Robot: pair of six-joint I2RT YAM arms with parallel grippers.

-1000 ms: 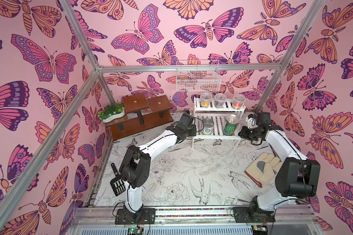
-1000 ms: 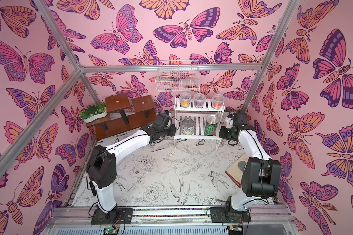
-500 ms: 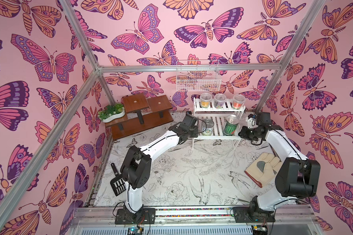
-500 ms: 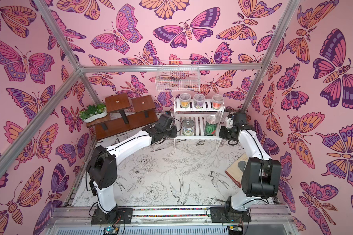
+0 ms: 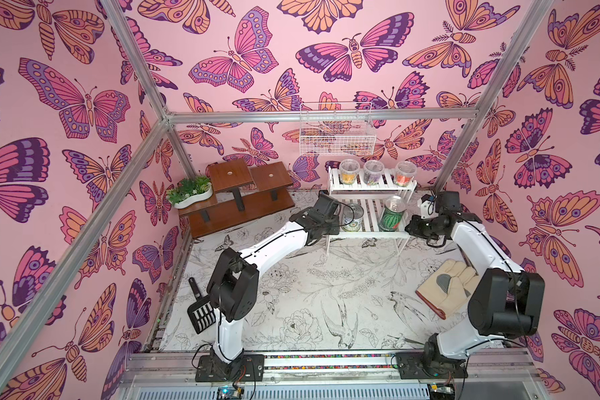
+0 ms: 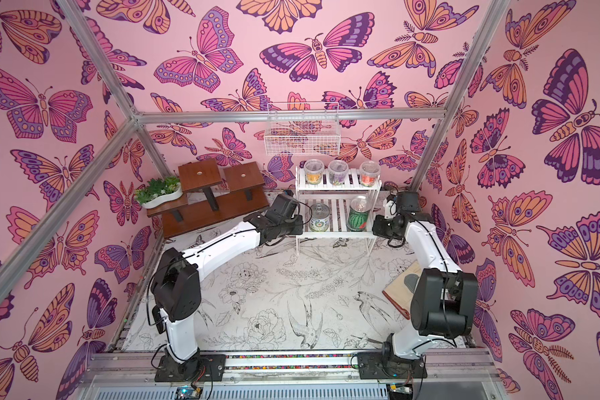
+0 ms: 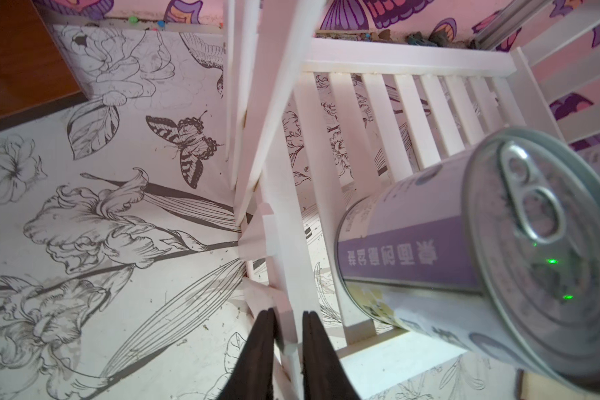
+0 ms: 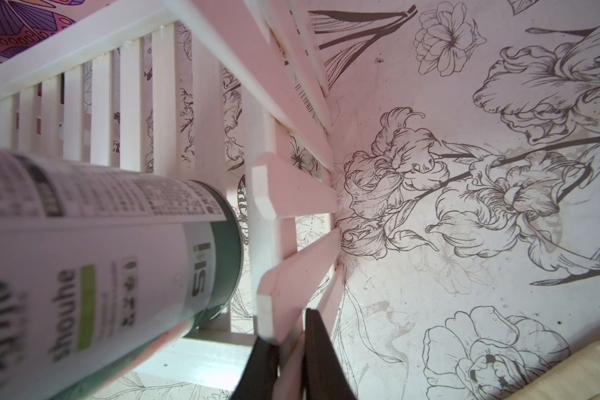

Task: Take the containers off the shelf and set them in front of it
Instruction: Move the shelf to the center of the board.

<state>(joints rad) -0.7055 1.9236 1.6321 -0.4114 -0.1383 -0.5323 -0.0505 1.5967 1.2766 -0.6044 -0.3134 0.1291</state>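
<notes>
Floral-print tabletop (image 5: 309, 291), pink butterfly walls (image 5: 278, 41)

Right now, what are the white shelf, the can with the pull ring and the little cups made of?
The shelf looks like wood painted matte white: flat slats with cut, squared ends. The can looks like metal: a shiny grey lid with a pull ring, and a printed label around it. The cups seem to be clear plastic: their coloured contents show through.

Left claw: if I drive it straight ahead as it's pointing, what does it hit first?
The shelf: the left claw is shut on its end frame, so going on would likely push the shelf itself. The white-labelled can looks off that line.
</notes>
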